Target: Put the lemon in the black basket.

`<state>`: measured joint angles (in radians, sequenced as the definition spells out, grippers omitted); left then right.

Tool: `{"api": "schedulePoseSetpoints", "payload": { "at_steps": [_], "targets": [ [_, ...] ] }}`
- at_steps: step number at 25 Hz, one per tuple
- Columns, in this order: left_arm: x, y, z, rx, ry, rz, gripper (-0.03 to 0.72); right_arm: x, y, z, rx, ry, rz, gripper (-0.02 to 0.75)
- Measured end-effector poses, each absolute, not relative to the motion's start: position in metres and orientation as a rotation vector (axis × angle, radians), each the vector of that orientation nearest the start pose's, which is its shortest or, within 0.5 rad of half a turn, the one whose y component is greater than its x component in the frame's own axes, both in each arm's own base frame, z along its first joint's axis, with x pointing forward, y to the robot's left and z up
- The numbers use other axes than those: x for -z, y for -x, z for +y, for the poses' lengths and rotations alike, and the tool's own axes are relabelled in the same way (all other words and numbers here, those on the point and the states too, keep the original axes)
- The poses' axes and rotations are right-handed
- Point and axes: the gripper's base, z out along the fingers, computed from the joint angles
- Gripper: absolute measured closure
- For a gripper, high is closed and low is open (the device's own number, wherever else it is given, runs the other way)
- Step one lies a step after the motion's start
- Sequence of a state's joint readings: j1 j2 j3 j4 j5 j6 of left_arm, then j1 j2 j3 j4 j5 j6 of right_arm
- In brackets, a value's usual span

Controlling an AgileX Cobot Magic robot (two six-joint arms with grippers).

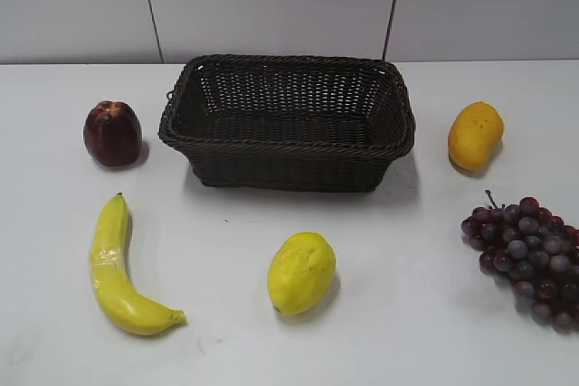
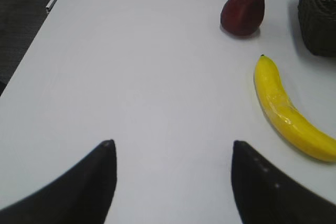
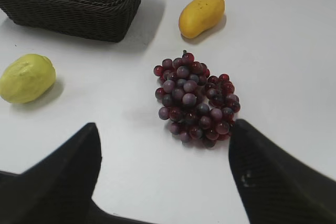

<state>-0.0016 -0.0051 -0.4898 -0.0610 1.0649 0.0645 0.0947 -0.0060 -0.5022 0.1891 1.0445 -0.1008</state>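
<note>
sitting on the white table [image 1: 271,350], bright yellow and dimpled, the lemon [image 1: 301,272], just in front of the black basket [image 1: 288,122] and apart from its near wall; resting on its side, pointed end up and away toward the basket in the exterior view

standing behind it at the middle of the table, dark woven wicker with flared sides and braided rim, nothing visible inside

lying to the left of the lemon, a curved banana [image 1: 118,268], stem end toward the basket side; beyond it, left of the basket, a dark red apple [image 1: 112,133]

off to the right of the basket, an orange-yellow mango-like fruit [image 1: 475,136]; nearer the front right edge, a bunch of dark red grapes [image 1: 529,255]

spread wide apart over bare table, grasping nothing, the left gripper [image 2: 173,182], with banana and apple ahead to its right and a corner of the basket at the upper right edge of the left wrist view

likewise released and holding nothing, the right gripper [image 3: 165,171], fingers well apart, grapes just ahead between them, lemon to the left, mango-like fruit farther off beside the basket

neither gripper showing in the exterior view, neither touching any fruit
</note>
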Motion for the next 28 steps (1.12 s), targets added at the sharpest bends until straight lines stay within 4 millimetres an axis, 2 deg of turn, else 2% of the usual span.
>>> {"api": "schedulePoseSetpoints", "payload": {
  "at_steps": [28],
  "targets": [
    [-0.2741, 0.0048, -0.0049, 0.034, -0.071, 2.052, 0.183, -0.2803, 0.0076, 0.0141, -0.221, 0.204, 2.002, 0.167]
  ]
}}
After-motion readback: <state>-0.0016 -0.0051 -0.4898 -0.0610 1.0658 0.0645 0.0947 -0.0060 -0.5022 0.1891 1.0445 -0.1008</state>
